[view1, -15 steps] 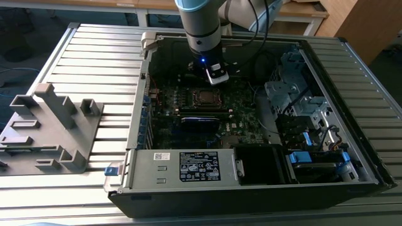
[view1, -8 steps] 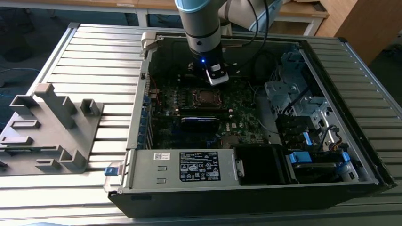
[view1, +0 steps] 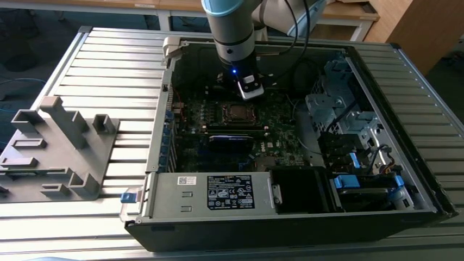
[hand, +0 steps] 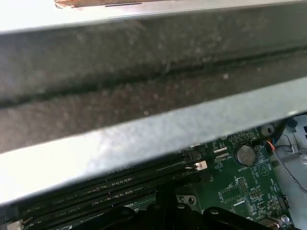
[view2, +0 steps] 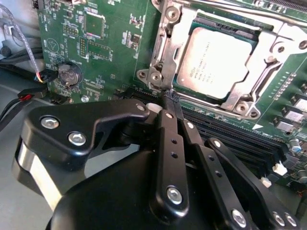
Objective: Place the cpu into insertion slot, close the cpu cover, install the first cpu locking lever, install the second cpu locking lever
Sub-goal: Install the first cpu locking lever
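While the arm hangs over the open computer case (view1: 427, 179):
Gripper (view2: 169, 99): fingers pressed together, nothing between them, tips just beside the socket's corner.
Cpu (view2: 216, 62): lying flat in the socket on the green board (view2: 110, 43).
Cpu cover (view2: 165, 45): down, framing the chip.
Coin battery (view2: 69, 74): well apart from the socket.
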Available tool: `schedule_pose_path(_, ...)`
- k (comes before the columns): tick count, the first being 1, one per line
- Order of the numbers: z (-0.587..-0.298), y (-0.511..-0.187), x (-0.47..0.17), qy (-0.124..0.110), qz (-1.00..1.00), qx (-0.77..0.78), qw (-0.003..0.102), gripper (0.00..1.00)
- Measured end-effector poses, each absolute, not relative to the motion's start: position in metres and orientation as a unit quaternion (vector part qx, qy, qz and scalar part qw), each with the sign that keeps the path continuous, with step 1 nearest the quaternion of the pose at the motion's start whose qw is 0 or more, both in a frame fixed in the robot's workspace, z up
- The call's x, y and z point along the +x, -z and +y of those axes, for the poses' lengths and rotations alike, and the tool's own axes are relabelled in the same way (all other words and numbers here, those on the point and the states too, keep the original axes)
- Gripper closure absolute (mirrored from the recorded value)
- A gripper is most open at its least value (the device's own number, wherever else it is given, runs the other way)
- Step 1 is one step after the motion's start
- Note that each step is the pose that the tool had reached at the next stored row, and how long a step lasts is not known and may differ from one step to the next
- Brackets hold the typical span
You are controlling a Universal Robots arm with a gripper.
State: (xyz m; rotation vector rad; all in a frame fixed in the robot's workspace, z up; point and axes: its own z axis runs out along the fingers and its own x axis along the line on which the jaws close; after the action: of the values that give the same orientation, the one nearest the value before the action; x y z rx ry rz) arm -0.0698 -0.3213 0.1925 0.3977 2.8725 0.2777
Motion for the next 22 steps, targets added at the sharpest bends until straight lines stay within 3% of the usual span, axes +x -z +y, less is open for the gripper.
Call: schedule_pose_path(22, -0.3201, -0.1916, -0.0698, -0.095, 0.980, 0.136, 0.114, 0.89)
